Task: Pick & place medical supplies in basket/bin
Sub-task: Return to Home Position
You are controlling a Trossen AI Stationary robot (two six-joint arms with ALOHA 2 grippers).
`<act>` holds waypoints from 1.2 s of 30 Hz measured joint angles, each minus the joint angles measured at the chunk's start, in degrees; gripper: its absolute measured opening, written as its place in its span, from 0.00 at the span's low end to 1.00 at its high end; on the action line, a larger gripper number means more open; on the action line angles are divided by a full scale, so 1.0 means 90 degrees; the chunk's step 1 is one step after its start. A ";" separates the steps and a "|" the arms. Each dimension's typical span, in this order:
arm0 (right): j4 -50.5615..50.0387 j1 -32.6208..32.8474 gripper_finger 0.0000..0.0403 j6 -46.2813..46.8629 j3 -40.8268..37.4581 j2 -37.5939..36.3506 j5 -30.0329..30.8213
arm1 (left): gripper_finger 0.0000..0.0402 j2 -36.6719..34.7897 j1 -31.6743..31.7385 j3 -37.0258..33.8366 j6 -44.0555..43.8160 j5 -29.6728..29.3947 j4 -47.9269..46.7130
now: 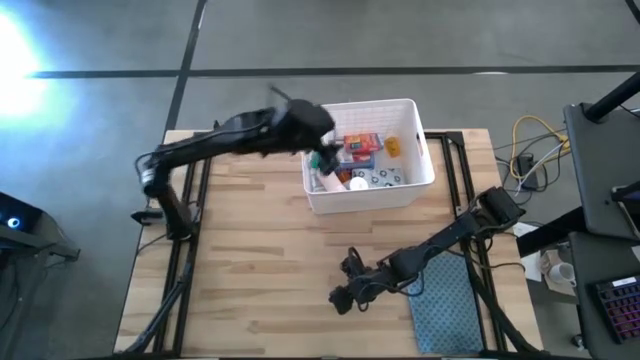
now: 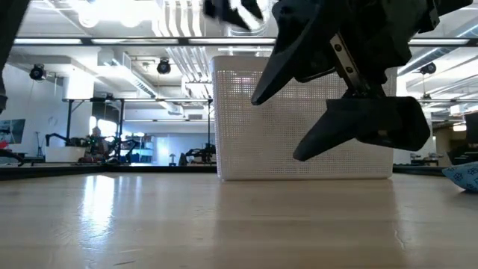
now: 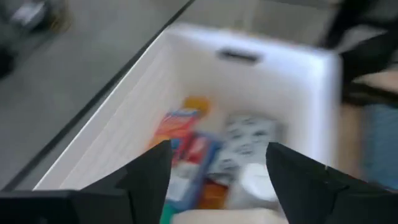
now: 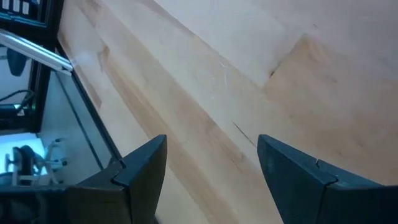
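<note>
Your left claw [image 3: 219, 149] hangs spread and empty over the white basket [image 1: 372, 198] holding the medical supplies [image 1: 360, 150], so stowing looks done: lift it clear and draw it home, while the right claw [image 4: 211, 155], likewise released, waits low over the bench [image 1: 250, 250].

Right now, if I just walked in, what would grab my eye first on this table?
The large white slotted plastic basket at the table's far side, packed with colourful medical supplies. The left arm's fingers hang open above it, holding nothing. Nearer, the right arm's fingers hover open over bare wooden tabletop, near a teal-grey cloth mat.
</note>
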 joint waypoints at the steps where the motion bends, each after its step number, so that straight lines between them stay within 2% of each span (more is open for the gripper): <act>1: -0.0002 -0.0001 0.60 -0.0079 0.0000 0.0000 0.0002 | 0.60 -0.0188 -0.0182 0.0005 0.0027 -0.0002 -0.0018; 7: 0.0039 -0.0241 0.60 -0.0253 0.0083 0.0000 -0.0259 | 0.61 -0.1521 -0.1185 -0.0525 -0.0105 -0.0268 0.0162; 10: 0.0121 -0.0370 0.60 -0.1017 0.0223 0.0000 -0.0327 | 0.61 -0.2208 -0.1607 -0.1103 -0.0738 -0.0561 0.0549; 14: 0.0988 -0.0578 0.60 -0.2546 0.0335 -0.0180 -0.0799 | 0.61 -0.3228 -0.2059 -0.2382 -0.1217 -0.0639 0.1312; 18: 0.1362 -0.0838 0.60 -0.3455 0.0216 -0.0608 -0.1597 | 0.61 -0.4299 -0.2428 -0.4233 -0.1907 -0.0596 0.2448; 21: 0.1318 -0.0890 0.60 -0.3732 -0.0145 -0.1138 -0.1648 | 0.61 -0.5111 -0.2760 -0.5758 -0.2154 -0.0457 0.4014; 24: 0.1330 -0.0901 0.60 -0.3911 -0.0631 -0.1896 -0.1652 | 0.61 -0.5793 -0.3131 -0.7154 -0.1872 -0.0016 0.5935; 28: 0.1329 -0.0863 0.60 -0.4371 -0.1322 -0.3146 -0.1303 | 0.61 -0.6505 -0.3505 -0.8449 -0.1316 0.0237 0.7950; 30: 0.1335 -0.0806 0.60 -0.4820 -0.1639 -0.3839 -0.1127 | 0.61 -0.6817 -0.3519 -0.8811 -0.1216 0.0218 0.8031; 33: 0.1351 -0.0760 0.60 -0.5353 -0.2051 -0.4778 -0.1121 | 0.61 -0.7189 -0.3483 -0.9219 -0.1568 0.0011 0.8018; 36: 0.1342 -0.0765 0.60 -0.5027 -0.2402 -0.5538 -0.0910 | 0.61 -0.7479 -0.3473 -0.9536 -0.2773 -0.0547 0.7994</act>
